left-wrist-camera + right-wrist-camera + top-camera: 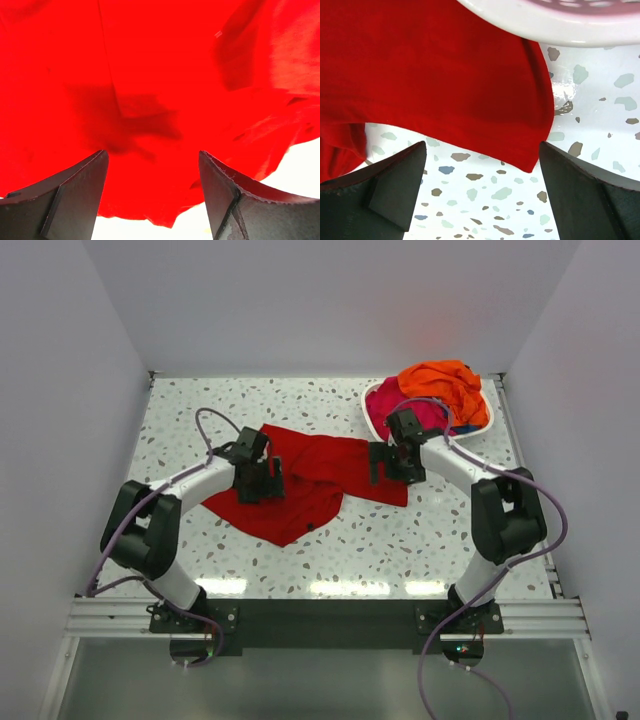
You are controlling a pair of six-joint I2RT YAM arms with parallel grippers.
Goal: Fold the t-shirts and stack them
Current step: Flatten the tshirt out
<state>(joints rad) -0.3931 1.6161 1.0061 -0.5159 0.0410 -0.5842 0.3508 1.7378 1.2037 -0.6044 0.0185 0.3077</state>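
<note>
Sprawling red shirt (320,475), an open gripper at each end

It lies on the table (400,540), long axis left to right. The left gripper (258,483) hangs over its left half, the right gripper (392,472) above its right hem, beside the basket (367,412) holding a pink shirt (384,402) and an orange shirt (440,380). Both gape empty, wrists bent down.

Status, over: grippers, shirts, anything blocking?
Left gripper open, low over red t-shirt, which lies spread, unfolded. Right gripper open at its right hem, beside basket. Orange t-shirt and pink t-shirt in basket. No obstruction seen.
</note>
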